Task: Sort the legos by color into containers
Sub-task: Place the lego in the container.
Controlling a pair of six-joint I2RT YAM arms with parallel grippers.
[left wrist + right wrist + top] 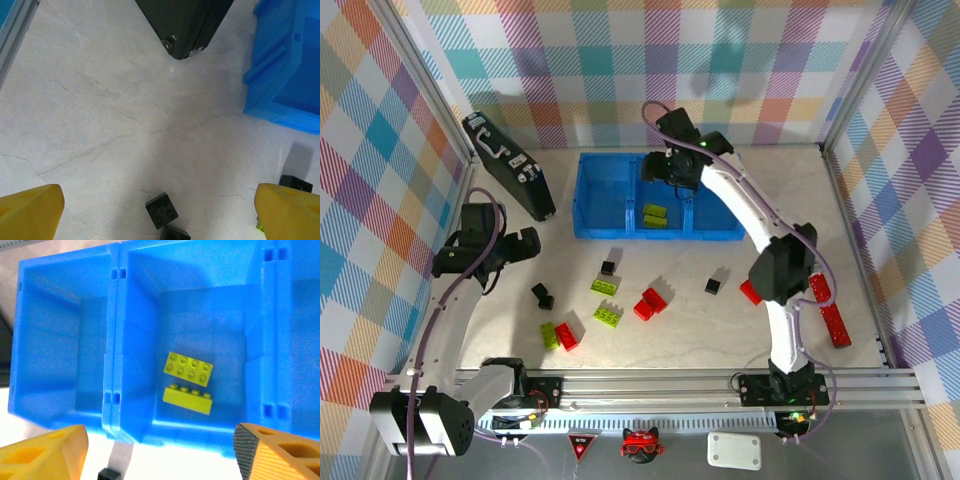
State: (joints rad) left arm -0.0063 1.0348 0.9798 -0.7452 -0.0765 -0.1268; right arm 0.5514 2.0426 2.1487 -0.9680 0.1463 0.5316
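The blue tray (620, 225) of three containers stands at the back centre. Two lime green legos (655, 215) lie in its middle compartment, seen as a studs-up brick (188, 369) and one on its side (187, 399). My right gripper (665, 170) hovers over the tray, open (160, 450) and holding nothing. On the table lie black cubes (608, 267), (541, 295), (713, 286), lime bricks (606, 286), (609, 315), (550, 335) and red bricks (650, 303), (568, 336), (750, 292). My left gripper (530, 243) is open (160, 200) above two touching black cubes (161, 210).
A black case (510, 165) with silver latches lies left of the tray, its corner (185, 22) ahead of my left gripper. A long flat red bar (830, 310) lies at the right. Checkered walls enclose the table. The tray's corner (285, 70) is at the left wrist view's right.
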